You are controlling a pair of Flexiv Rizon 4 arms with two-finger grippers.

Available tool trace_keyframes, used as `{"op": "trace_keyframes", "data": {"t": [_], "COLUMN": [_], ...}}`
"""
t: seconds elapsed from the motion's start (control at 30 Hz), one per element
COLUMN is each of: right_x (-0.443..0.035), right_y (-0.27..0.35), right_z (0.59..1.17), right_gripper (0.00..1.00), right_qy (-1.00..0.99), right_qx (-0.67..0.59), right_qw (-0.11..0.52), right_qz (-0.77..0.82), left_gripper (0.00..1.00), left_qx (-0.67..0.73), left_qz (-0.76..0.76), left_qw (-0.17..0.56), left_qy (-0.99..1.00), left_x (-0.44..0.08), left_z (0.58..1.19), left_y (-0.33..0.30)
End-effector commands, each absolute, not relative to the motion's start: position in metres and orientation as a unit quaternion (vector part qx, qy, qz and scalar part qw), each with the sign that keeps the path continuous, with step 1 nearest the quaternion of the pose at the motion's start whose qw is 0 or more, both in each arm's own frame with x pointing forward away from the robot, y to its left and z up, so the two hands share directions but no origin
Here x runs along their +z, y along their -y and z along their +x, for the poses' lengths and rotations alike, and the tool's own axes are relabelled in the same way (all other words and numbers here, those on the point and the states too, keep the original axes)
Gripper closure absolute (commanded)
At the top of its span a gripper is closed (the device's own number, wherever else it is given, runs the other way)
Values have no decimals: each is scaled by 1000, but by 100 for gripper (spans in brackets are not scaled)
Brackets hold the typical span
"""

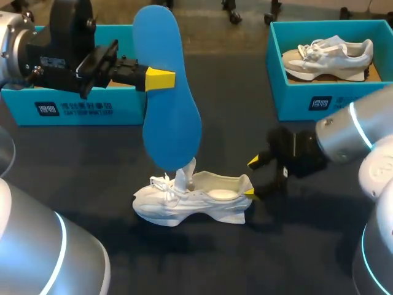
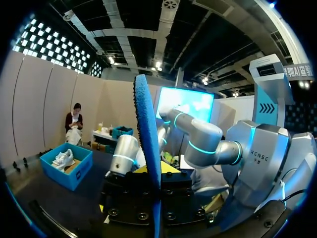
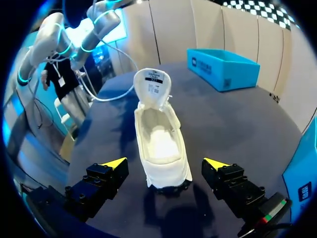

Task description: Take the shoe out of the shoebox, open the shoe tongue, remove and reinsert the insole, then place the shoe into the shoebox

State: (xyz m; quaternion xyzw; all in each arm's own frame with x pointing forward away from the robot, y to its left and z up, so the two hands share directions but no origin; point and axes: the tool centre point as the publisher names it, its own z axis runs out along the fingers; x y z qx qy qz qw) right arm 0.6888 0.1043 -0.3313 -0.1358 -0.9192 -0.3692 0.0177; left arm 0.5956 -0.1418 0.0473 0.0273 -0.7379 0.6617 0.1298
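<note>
My left pincer is clamped on the blue insole at about mid-length and holds it clear of the surface. Its long axis stands nearly upright and its broader end points down. The white shoe lies directly below that lower end, on its sole, with its length running across in front of me: toe toward my left side, heel toward my right. The tongue is pulled up, the mouth is open, and the bed inside is bare. I judge that reinsertion turns on this: the insole's low end must tip toward the toe and go down through the mouth, and how high it hangs above the opening I cannot tell from the head view. My left arm comes in level from the side, in front of the teal shoebox. My right pincer sits low behind the heel, fingers apart on either side of it, not touching.
</note>
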Motion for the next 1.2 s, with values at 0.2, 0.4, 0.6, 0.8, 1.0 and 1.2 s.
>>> {"op": "trace_keyframes", "data": {"t": [0.2, 0.4, 0.6, 0.8, 1.0, 1.2], "right_x": [-331, -326, -314, -322, -333, -332], "right_y": [-110, -118, -137, -141, -133, -128], "right_z": [690, 691, 686, 681, 675, 669], "right_gripper": [0, 0, 0, 0, 0, 0], "right_qy": [979, 990, 995, 988, 988, 991], "right_qx": [-148, -96, 21, 100, 113, 91], "right_qw": [46, 50, 52, 52, 30, 11], "right_qz": [-130, -94, -85, -101, -102, -97], "left_gripper": [100, 100, 100, 100, 100, 100], "left_qx": [661, 661, 661, 661, 661, 661], "left_qz": [25, 25, 25, 25, 25, 25], "left_qw": [132, 132, 132, 132, 132, 132], "left_qy": [739, 739, 739, 739, 739, 739], "left_x": [48, 48, 48, 48, 48, 48], "left_z": [599, 599, 599, 599, 599, 599], "left_y": [144, 144, 144, 144, 144, 144]}}
